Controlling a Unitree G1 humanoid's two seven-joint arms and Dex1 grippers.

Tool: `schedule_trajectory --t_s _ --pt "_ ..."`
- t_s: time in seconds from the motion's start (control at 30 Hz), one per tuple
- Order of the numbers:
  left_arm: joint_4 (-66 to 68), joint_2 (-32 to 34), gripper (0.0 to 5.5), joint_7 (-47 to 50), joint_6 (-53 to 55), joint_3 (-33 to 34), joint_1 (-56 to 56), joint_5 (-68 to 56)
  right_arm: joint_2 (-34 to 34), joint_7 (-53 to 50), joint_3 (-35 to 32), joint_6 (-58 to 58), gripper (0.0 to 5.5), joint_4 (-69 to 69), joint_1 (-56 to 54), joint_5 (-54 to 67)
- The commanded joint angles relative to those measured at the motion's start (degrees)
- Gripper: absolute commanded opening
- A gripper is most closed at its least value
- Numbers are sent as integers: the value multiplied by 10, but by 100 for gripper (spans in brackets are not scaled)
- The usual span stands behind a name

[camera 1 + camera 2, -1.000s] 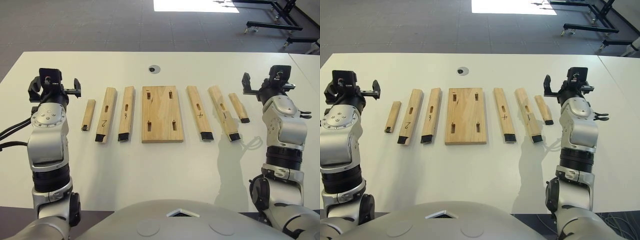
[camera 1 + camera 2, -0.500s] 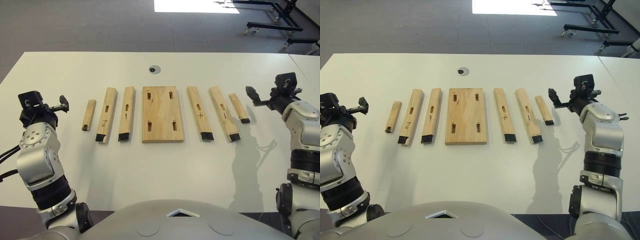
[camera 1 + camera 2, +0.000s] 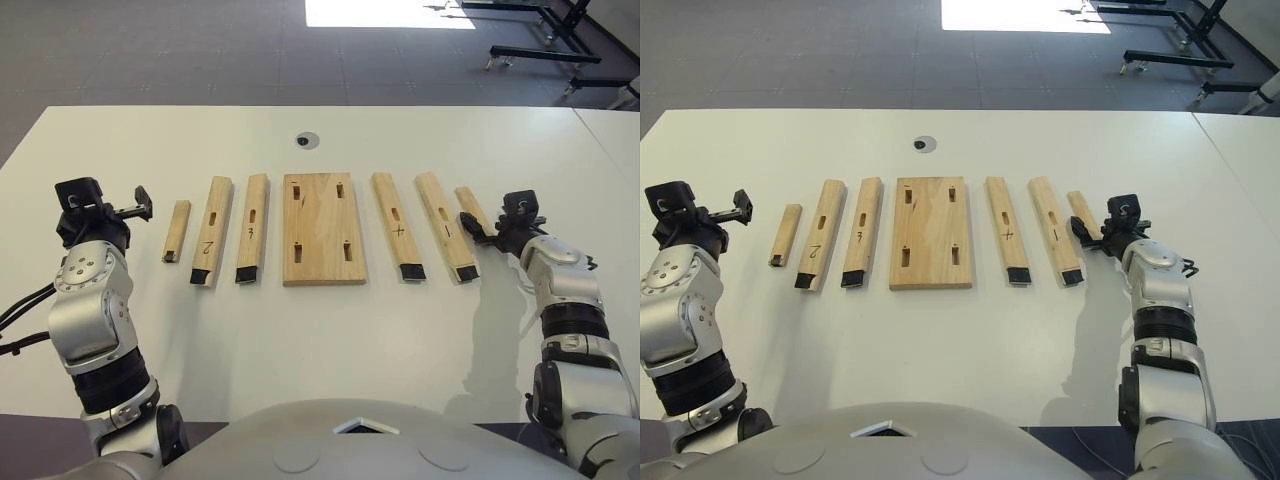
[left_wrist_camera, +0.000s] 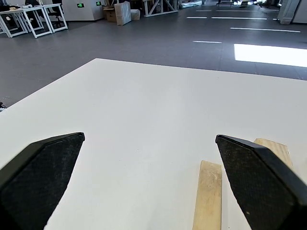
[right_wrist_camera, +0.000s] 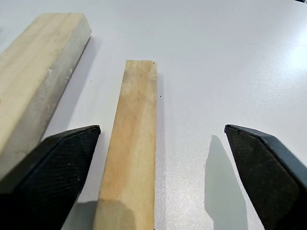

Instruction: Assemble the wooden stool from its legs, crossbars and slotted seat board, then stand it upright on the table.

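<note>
Since the right tool (image 5: 162, 127) sits low at the near end of the outermost right crossbar (image 5: 132, 143), its fingers (image 5: 57, 163) spread wide and holding nothing, the bar lies flat on the counter (image 5: 206, 52) between them, its long axis running straight away from the tool. The left tool (image 4: 149, 138), also wide and empty, hangs beside the outermost left crossbar (image 4: 208, 196), apart from it. The right arm looks the nearer to a grasp.
</note>
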Motion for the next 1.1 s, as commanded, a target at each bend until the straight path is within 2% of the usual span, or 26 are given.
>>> schedule_trajectory --t_s 0.03,0.27,0.57,0.7,0.87,0.97,1.1 --pt "1 7 504 4 1 -4 -7 1 4 19 17 53 415 16 8 -7" --pt "-2 1 504 8 1 -12 -6 2 4 57 27 143 290 -70 28 20" --pt "-2 1 504 11 2 -13 -8 0 10 12 37 116 128 -60 38 -3" --pt "0 2 504 11 4 -13 -12 0 14 -1 37 89 128 -32 30 -9" --pt "1 12 504 -34 25 8 -33 -52 -11 -2 -10 76 128 -18 -17 20" --pt "-1 31 504 -103 71 77 -74 -166 -40 12 -41 84 128 -54 -97 46" --pt "50 31 504 -120 182 200 -214 -367 -47 32 -40 97 128 -118 -222 71"
